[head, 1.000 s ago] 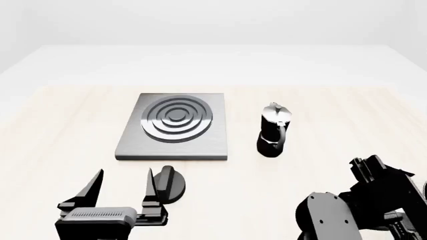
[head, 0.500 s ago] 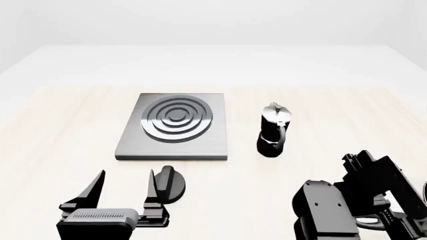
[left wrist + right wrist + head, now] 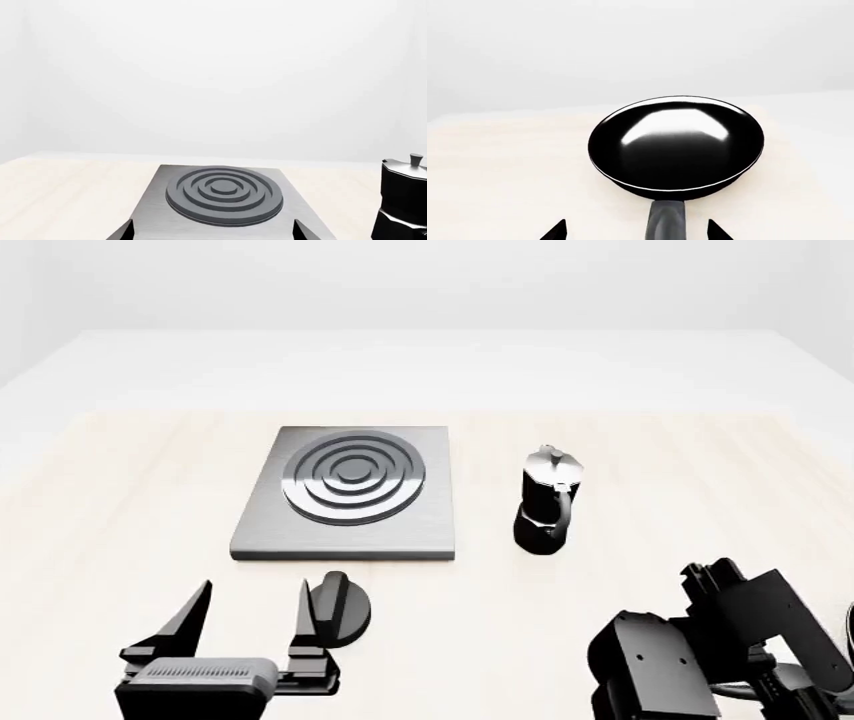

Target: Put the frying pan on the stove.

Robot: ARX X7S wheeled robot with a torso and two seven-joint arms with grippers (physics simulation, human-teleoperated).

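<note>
Right arm (image 3: 721, 660) shifted; one frying pan (image 3: 677, 145), one stove (image 3: 350, 492).

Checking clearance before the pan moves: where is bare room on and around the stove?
The stove top is bare. Open table lies left of it, behind it, and right of the moka pot. Tighter spots: the stove-pot gap, and the knob beside the left gripper.
</note>
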